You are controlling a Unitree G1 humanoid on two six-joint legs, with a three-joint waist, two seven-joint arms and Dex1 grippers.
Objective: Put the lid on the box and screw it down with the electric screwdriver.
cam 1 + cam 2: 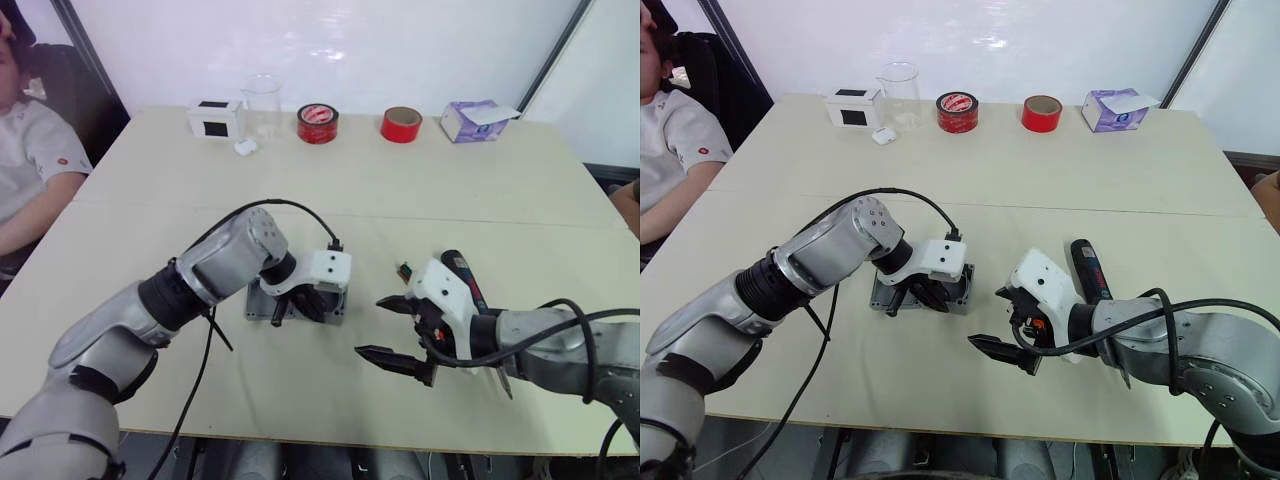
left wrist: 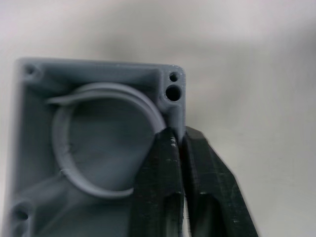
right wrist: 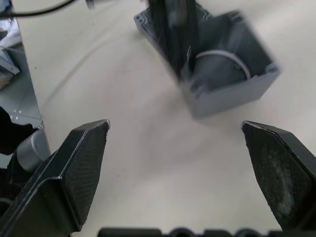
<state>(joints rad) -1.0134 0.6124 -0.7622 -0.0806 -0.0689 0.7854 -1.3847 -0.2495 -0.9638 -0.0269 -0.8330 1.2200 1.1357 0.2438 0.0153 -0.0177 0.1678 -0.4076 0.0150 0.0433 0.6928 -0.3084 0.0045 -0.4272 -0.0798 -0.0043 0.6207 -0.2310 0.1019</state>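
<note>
The grey box (image 2: 98,148) sits open side up on the table, a pale wire loop inside it. My left gripper (image 2: 180,136) is shut on one of its side walls, one finger inside and one outside. In the left eye view that gripper (image 1: 290,305) covers most of the box (image 1: 336,303). A flat grey piece on the box's left looks like the lid (image 1: 258,300). My right gripper (image 1: 375,327) hovers open and empty to the right of the box (image 3: 232,84). The black electric screwdriver (image 1: 465,280) lies on the table just behind my right hand.
Along the far edge stand a white box with a black square (image 1: 213,118), a clear beaker (image 1: 262,105), two red tape rolls (image 1: 317,123) (image 1: 401,124) and a purple tissue box (image 1: 470,120). A person (image 1: 30,170) sits at the table's left side.
</note>
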